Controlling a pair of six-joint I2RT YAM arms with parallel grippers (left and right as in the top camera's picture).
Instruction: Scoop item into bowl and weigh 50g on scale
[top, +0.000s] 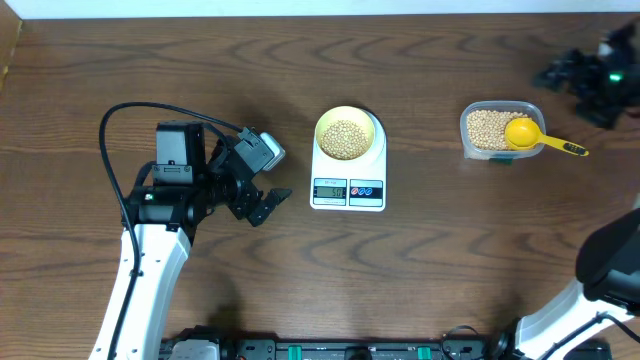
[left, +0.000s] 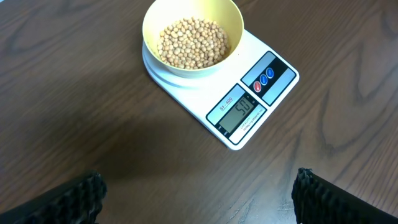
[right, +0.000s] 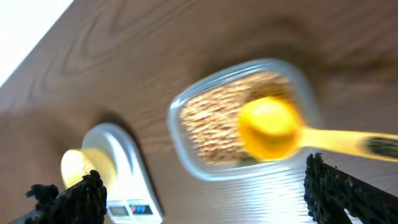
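Observation:
The white scale (top: 348, 188) stands mid-table with the pale yellow-green bowl (top: 347, 118) on its platform, holding tan beans (top: 346, 139). In the left wrist view the bowl (left: 152, 18), the beans (left: 191, 42) and the scale (left: 273, 87) lie ahead, and the display (left: 239, 112) appears to read 50. My left gripper (top: 268, 180) (left: 199, 186) is open and empty, left of the scale. My right gripper (top: 560, 75) (right: 202, 186) is open and empty at the far right, behind the container.
A clear rectangular container (top: 470, 140) (right: 186, 155) of beans sits right of the scale, with a yellow measuring scoop (top: 522, 133) (right: 268, 127) resting in it, handle pointing right. The left arm's black cable (top: 105, 130) loops over the table's left side.

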